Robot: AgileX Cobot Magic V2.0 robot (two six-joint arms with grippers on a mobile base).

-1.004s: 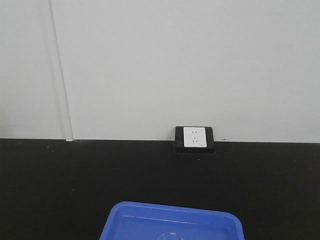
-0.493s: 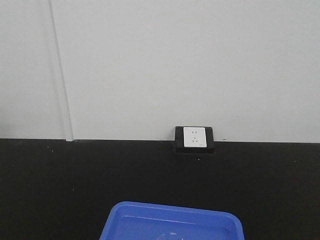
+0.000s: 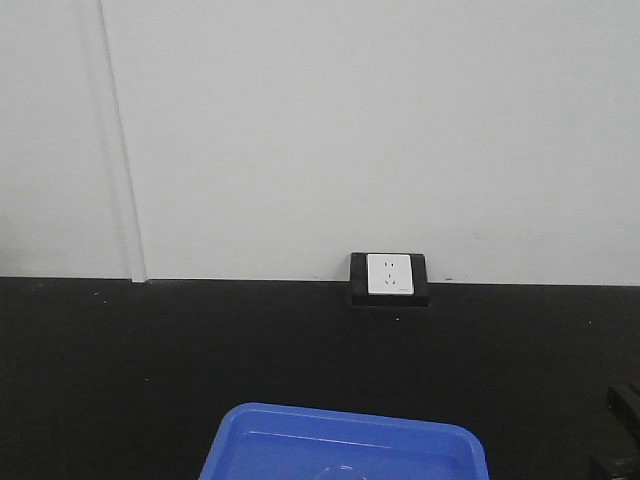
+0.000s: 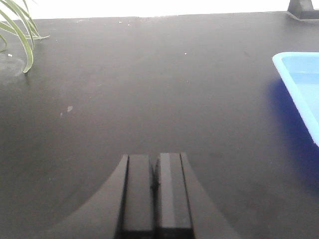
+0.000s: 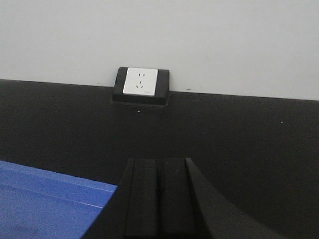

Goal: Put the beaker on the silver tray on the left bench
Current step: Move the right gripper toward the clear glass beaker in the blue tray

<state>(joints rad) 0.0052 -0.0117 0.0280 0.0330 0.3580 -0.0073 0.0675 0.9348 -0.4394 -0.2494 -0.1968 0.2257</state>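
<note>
A faint clear round rim shows inside the blue bin at the bottom edge of the front view; it looks like the beaker, mostly cut off. The silver tray is out of view. My left gripper is shut and empty, low over the black bench top, left of the blue bin. My right gripper is shut and empty, over the bench just right of the blue bin's corner. A black part of the right arm shows at the front view's lower right.
A white wall socket in a black frame sits where the bench meets the wall, also in the right wrist view. Green plant leaves hang at the far left of the bench.
A black part of the right arm has come into the lower right corner of the front view. The bin and socket have not moved.
</note>
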